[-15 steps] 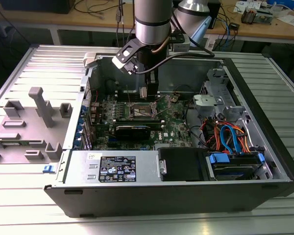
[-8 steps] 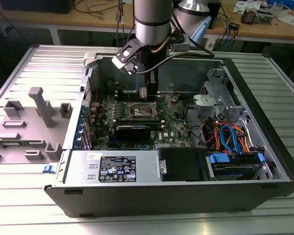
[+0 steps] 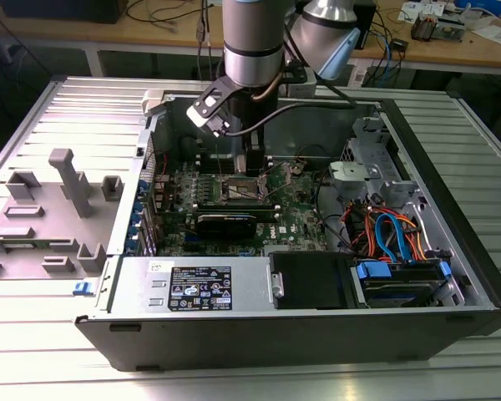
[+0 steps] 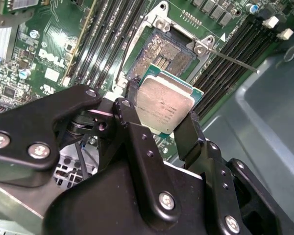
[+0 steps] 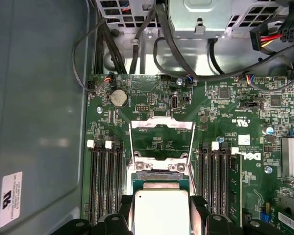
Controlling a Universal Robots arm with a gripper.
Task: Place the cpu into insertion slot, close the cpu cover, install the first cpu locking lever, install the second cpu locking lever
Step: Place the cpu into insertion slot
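Cpu [image 4: 165, 100] dull silver metal; fingers [image 4: 190, 132] matt black; motherboard [image 5: 147, 93] glossy green.

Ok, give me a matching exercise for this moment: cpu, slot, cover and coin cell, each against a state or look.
Things:
1. cpu
2. slot
3. cover
4. coin cell

States:
A. swung open
B. round and silver
C. clamped in the pincer
D. empty

Pairs: 1-C, 2-D, 3-A, 4-B.
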